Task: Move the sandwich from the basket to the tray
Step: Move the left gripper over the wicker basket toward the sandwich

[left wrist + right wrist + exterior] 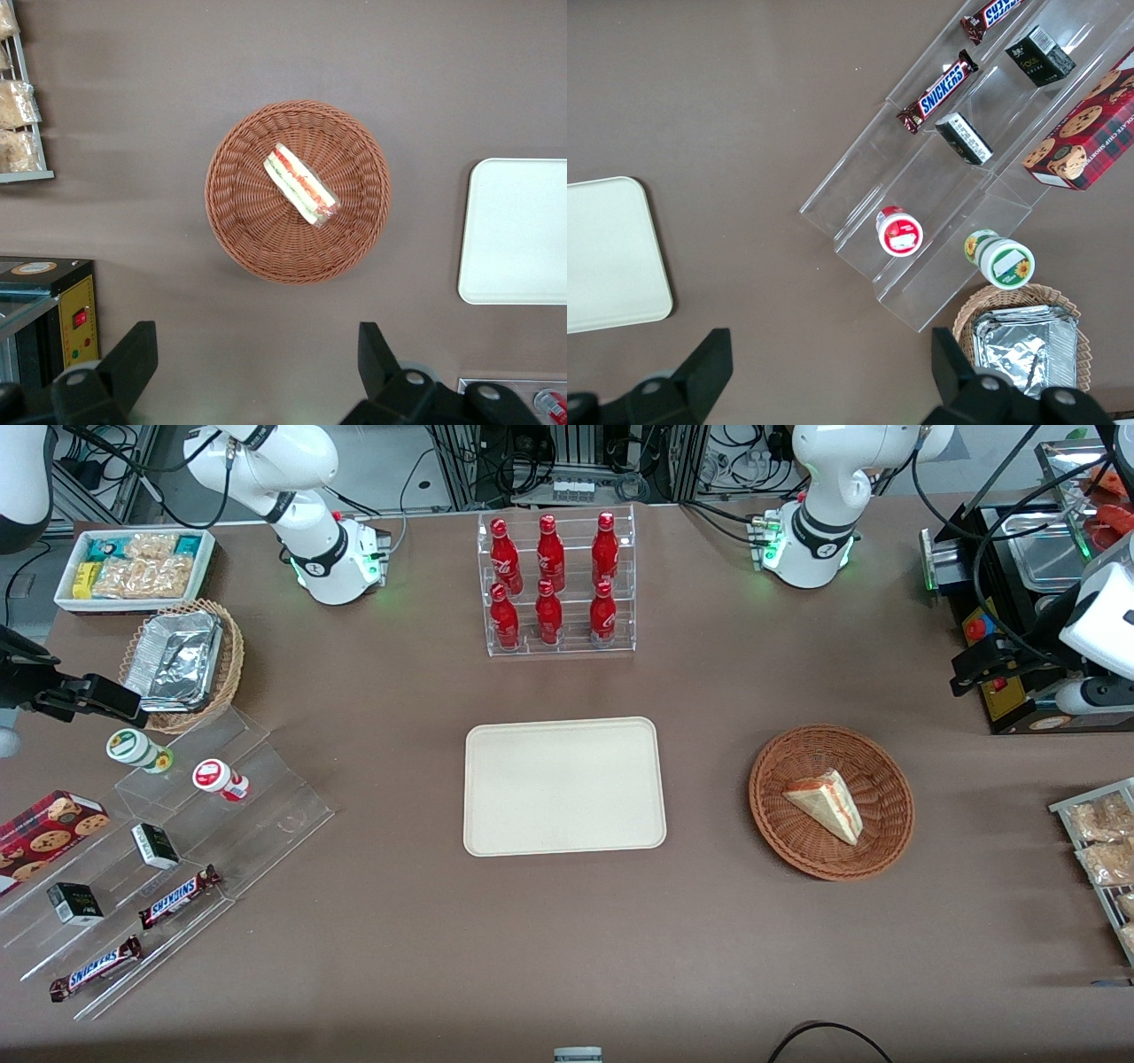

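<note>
Open end effector (257, 363) above woven basket (239, 221)

I observe one large table covered edge to edge in a matt brown cloth (372, 957), lying flat with faint creases. Farther from the front camera than the table is a pale grey floor (390, 469), on which stand aluminium frame posts (478, 465) amid loose black cables (735, 460). At the working arm's end of the table stands a black machine (1005, 691) with a yellow panel and a steel pan (1045, 558). A black cable loop (828, 1032) shows at the table's nearest edge. Lighting is even; shadows are soft.
</note>
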You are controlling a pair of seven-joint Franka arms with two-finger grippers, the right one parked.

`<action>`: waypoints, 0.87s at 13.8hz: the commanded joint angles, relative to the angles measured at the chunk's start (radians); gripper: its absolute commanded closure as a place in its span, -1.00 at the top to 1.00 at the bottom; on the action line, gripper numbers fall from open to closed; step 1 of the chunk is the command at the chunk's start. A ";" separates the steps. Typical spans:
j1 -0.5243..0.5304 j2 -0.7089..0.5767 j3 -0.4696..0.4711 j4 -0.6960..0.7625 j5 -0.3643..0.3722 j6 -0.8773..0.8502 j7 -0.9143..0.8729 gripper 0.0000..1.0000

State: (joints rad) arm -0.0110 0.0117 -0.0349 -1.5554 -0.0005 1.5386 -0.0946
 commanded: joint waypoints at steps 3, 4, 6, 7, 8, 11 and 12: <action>-0.012 0.017 0.007 0.021 0.016 -0.008 0.001 1.00; -0.017 0.025 0.006 0.017 0.019 -0.006 0.000 1.00; -0.018 0.031 0.003 -0.008 0.017 0.006 -0.007 1.00; -0.020 0.030 0.003 -0.038 0.017 0.033 -0.013 1.00; -0.020 0.027 0.000 -0.072 0.017 0.066 -0.037 1.00; -0.020 0.008 -0.026 -0.205 0.017 0.205 -0.129 1.00; -0.020 -0.002 -0.039 -0.257 0.017 0.263 -0.173 1.00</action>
State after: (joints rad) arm -0.0198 0.0486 -0.0584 -1.7076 -0.0001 1.7113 -0.1907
